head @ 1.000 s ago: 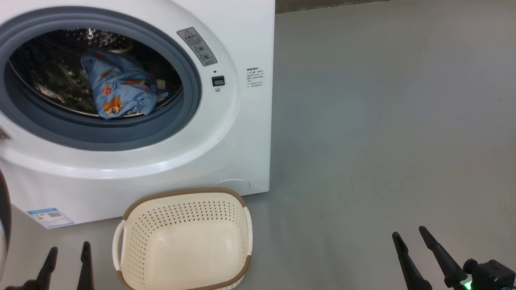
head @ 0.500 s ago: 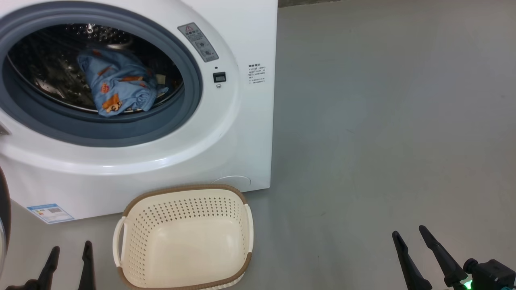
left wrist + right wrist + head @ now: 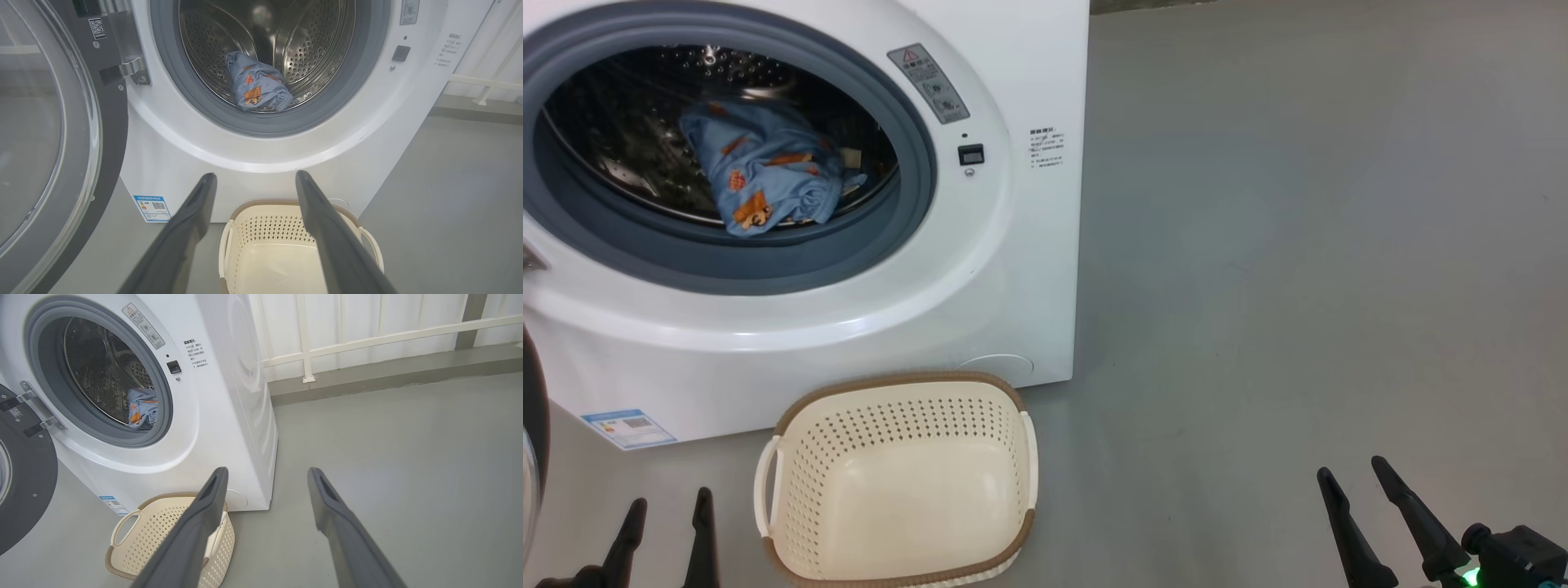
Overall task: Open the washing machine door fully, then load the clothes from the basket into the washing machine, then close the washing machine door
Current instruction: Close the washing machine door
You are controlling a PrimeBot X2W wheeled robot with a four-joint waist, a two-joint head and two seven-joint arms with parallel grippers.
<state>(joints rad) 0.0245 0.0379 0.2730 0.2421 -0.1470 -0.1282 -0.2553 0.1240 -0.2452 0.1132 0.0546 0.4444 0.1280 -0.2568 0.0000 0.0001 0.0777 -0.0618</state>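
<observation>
The washing machine point(image 3: 1029, 269) stands on the grey floor point(image 3: 1298, 245) with its round opening uncovered. The washing machine door point(image 3: 110, 134) is swung wide on its hinge, out to the side of the machine's opening that lies on the robot's left. In the left wrist view its glossy black rim and clear glass window face the camera.

The clothes point(image 3: 764, 175) lie inside the machine as a crumpled light-blue bundle with orange and brown figures. The bundle rests on the low part of the steel drum point(image 3: 318, 45), just behind the grey-blue gasket point(image 3: 907, 212) (whether it is one piece or two cannot be told from the folds).

The basket point(image 3: 898, 392) sits on the floor right in front of the machine's lower front panel, below the opening and toward the machine's right corner. Its cream bottom is bare. A small blue label sticker point(image 3: 627, 426) is on the machine's lower front, toward the door side.

The left claw point(image 3: 670, 498) hangs low in front of the machine, on the door side of the basket, with its two dark fingers spread wide and nothing between them. In its own wrist view they frame the basket and point toward the machine's front. The right claw point(image 3: 1349, 468) hangs over open floor well off the machine's right side. It is also spread wide and holds nothing, and it is apart from both basket and machine.

Beyond the machine's right side, in the right wrist view, a white railing point(image 3: 367, 339) runs along a pale wall.
</observation>
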